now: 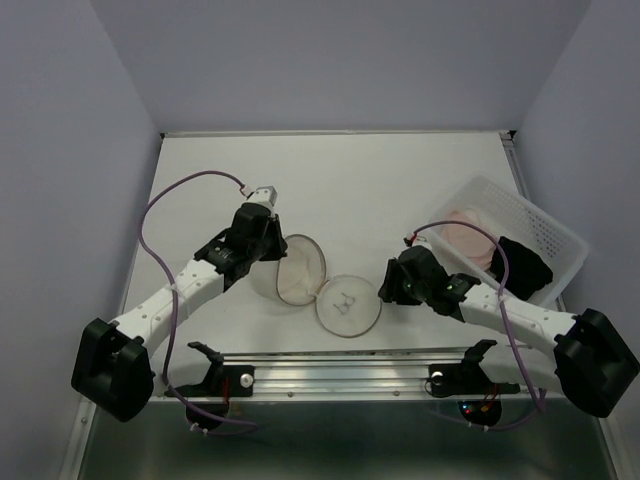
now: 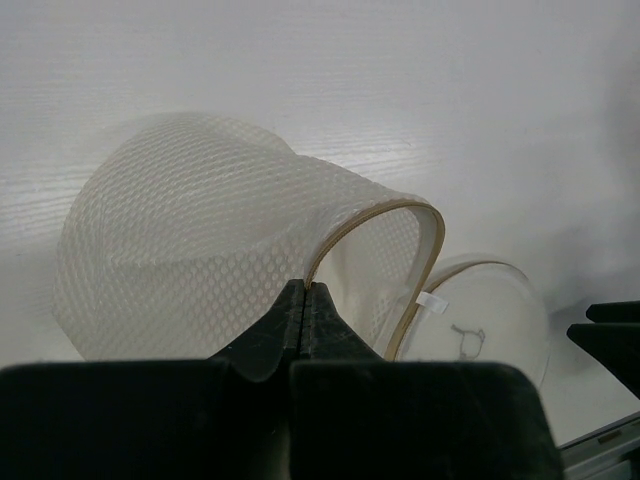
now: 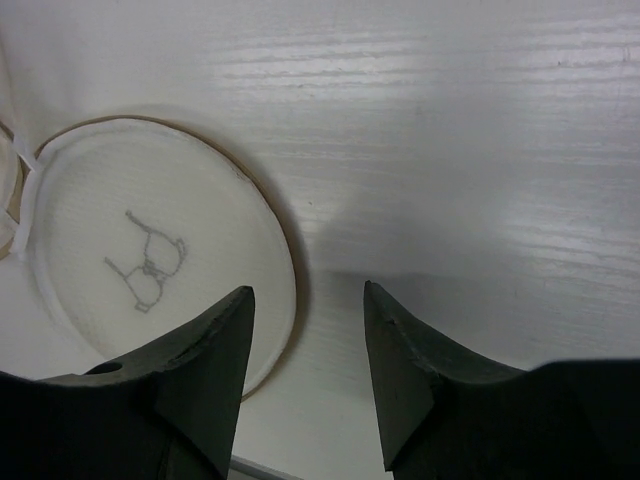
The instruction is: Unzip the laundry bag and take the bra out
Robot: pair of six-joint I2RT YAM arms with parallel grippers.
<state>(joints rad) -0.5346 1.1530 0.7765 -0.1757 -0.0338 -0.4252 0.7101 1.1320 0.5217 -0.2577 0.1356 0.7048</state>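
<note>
— Where the arms are bolted, what is seen of the surface and the room?

— A white table [image 1: 400,180] with a faint wood grain is seen. It is closed in by plain pale lilac walls [image 1: 350,60] on the left, far and right sides. A metal rail [image 1: 350,365] is fixed along the near edge.

— Can any writing be read?

— None can be made out. A thin dark line mark [image 3: 148,265] is drawn on the flat half of the laundry bag [image 1: 300,268], but no letters can be told in it. A small white tag [image 2: 432,300] is seen where the two halves meet; no print can be told on it.

— How is the bag placed?

— It is laid open near the middle of the table, the domed half tipped up on the left and the flat half lying to its right. The dome's rim is pinched by the left gripper [image 2: 304,296], its jaws closed tight on it. The right gripper [image 3: 306,292] is held just right of the flat half, jaws about half open over bare table.

— And the bra?

— The bra [image 1: 468,230] is seen in the white basket [image 1: 540,222] at the right, beside a black cloth [image 1: 525,262].
</note>
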